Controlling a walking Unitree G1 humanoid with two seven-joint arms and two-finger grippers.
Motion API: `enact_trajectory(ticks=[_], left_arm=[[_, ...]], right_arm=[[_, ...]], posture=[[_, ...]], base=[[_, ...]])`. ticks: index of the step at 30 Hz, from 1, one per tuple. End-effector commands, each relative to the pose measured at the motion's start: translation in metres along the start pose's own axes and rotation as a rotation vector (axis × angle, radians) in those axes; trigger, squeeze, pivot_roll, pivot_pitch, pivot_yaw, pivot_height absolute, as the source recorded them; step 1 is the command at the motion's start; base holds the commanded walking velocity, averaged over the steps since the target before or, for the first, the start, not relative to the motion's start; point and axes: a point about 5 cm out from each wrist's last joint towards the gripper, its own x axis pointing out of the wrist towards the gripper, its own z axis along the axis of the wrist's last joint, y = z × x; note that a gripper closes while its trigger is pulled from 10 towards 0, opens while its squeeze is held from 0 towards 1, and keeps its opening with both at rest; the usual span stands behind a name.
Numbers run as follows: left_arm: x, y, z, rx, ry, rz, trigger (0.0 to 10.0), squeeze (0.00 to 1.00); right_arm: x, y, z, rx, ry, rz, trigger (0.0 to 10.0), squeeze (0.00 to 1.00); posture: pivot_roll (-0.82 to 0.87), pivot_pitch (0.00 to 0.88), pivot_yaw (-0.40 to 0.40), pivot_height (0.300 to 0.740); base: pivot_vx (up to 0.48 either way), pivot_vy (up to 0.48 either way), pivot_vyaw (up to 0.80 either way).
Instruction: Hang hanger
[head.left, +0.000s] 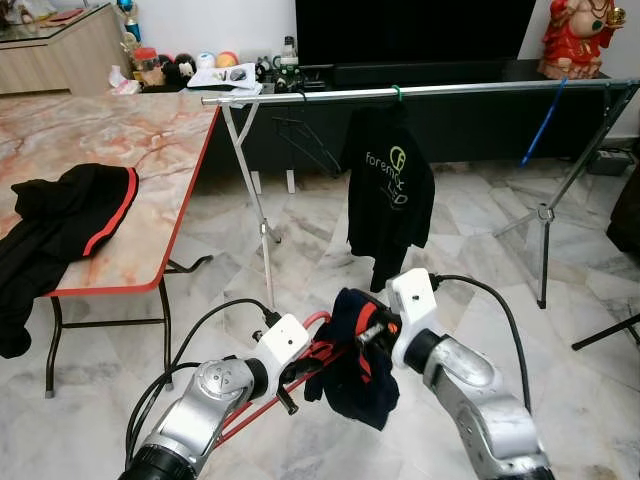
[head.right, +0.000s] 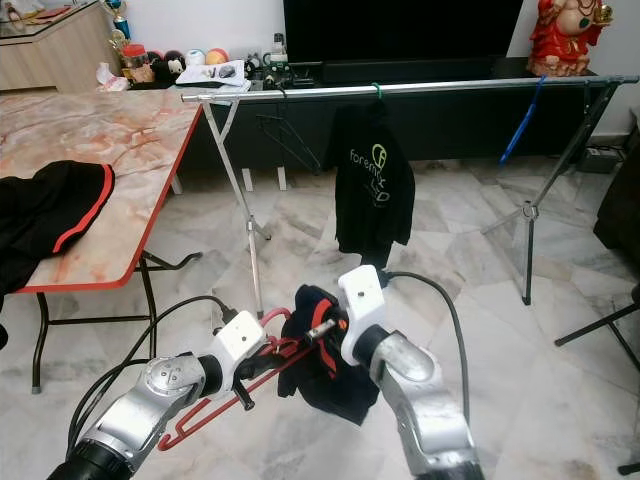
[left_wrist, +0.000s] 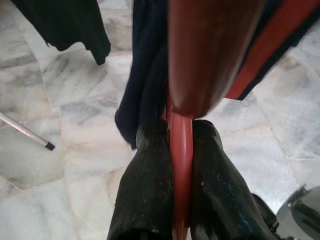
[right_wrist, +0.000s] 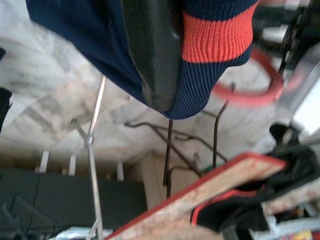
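While both arms meet low at the front of the head views, the left gripper (head.left: 288, 392) has its 2 black fingers (left_wrist: 145, 185) closed tight on the red hanger (head.left: 262, 402), w/ the red bar pinched between them in the left wrist view. That hanger slants down toward the robot's left, its hook curling up near the wrist block, above the marble floor (head.left: 560, 380). A navy garment (head.left: 352, 372) w/ orange-red trim is bunched on the hanger's far end, hanging between the 2 wrists. The right gripper (head.left: 366, 336) is pressed into this cloth; 1 black finger (right_wrist: 150, 50) lies over the knit cuff in the right wrist view, but whether the pair is closed on the fabric can't be told.

Further out on the robot's left stands a marble-look table (head.left: 130, 150) w/ a red edge; a black jacket (head.left: 60, 225) w/ a red stripe is draped over its near side.

Beyond the grippers a metal clothes rail (head.left: 420, 92) runs across on angled legs. A black t-shirt (head.left: 388, 190) w/ a light logo hangs from it on a green hook, an empty dark hanger (head.left: 300, 135) hangs to its left, and a blue hanger (head.left: 545, 125) hangs nearer the right end. Behind the rail are a dark TV (head.left: 415, 30) on a low unit and a red figurine (head.left: 575, 38) at the far right.
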Motion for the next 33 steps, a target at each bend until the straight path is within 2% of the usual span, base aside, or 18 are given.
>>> enact_trajectory(ticks=[1, 3, 5, 12, 17, 20, 25, 28, 29, 30, 31, 33], left_arm=[[-0.001, 0.006, 0.002, -0.002, -0.017, 0.026, 10.0, 0.00], [0.000, 0.006, 0.005, -0.018, -0.036, 0.029, 10.0, 0.00], [0.000, 0.005, 0.006, -0.021, -0.041, 0.027, 10.0, 0.00], [0.000, 0.006, 0.008, -0.044, -0.063, 0.026, 10.0, 0.00], [0.000, 0.005, 0.008, -0.047, -0.069, 0.025, 10.0, 0.00], [0.000, 0.005, 0.008, -0.049, -0.071, 0.019, 10.0, 0.00], [0.001, 0.004, 0.009, -0.053, -0.075, 0.014, 10.0, 0.00], [0.001, 0.004, 0.009, -0.054, -0.078, 0.013, 10.0, 0.00], [0.001, 0.004, 0.009, -0.055, -0.079, 0.012, 10.0, 0.00], [0.001, 0.003, 0.010, -0.056, -0.081, 0.011, 10.0, 0.00], [0.001, 0.003, 0.010, -0.058, -0.083, 0.008, 10.0, 0.00], [0.002, 0.002, 0.010, -0.058, -0.084, -0.001, 10.0, 0.00]], right_arm=[[0.001, 0.006, 0.002, -0.007, 0.004, 0.029, 10.0, 0.00], [-0.004, 0.006, -0.014, -0.052, 0.081, 0.043, 10.0, 0.00], [-0.006, 0.009, -0.015, -0.080, 0.076, 0.081, 10.0, 0.00], [-0.018, 0.021, -0.005, -0.132, 0.040, 0.249, 10.0, 0.00], [-0.029, 0.022, -0.006, -0.170, 0.067, 0.333, 10.0, 0.00], [-0.039, 0.034, -0.005, -0.185, 0.042, 0.456, 10.0, 0.00], [-0.041, 0.034, -0.004, -0.186, 0.041, 0.466, 10.0, 0.00], [-0.041, 0.030, -0.004, -0.199, 0.034, 0.441, 10.0, 0.00], [-0.039, 0.024, -0.003, -0.215, 0.032, 0.394, 10.0, 0.00], [-0.036, 0.014, -0.003, -0.233, 0.036, 0.315, 10.0, 0.00], [-0.031, -0.008, 0.000, -0.262, 0.033, 0.150, 10.0, 0.00], [-0.027, -0.027, 0.008, -0.272, 0.003, 0.003, 10.0, 0.00]], posture=[[0.08, 0.079, 0.037, 0.740], [0.08, 0.079, 0.037, 0.740], [0.08, 0.079, 0.037, 0.740], [0.08, 0.080, 0.036, 0.740], [0.08, 0.081, 0.036, 0.740], [0.08, 0.081, 0.036, 0.740], [0.07, 0.077, 0.038, 0.740], [0.07, 0.076, 0.037, 0.740], [0.07, 0.076, 0.037, 0.740], [0.07, 0.077, 0.038, 0.740], [0.07, 0.076, 0.039, 0.740], [0.07, 0.075, 0.039, 0.740]], base=[[0.000, 0.000, 0.00], [0.000, 0.000, 0.00], [0.000, 0.000, 0.00], [0.000, 0.000, 0.00], [0.000, 0.000, 0.00], [0.000, 0.000, 0.00], [0.000, 0.000, 0.00], [0.000, 0.000, 0.00], [0.000, 0.000, 0.00], [0.000, 0.000, 0.00], [0.000, 0.000, 0.00], [0.000, 0.000, 0.00]])
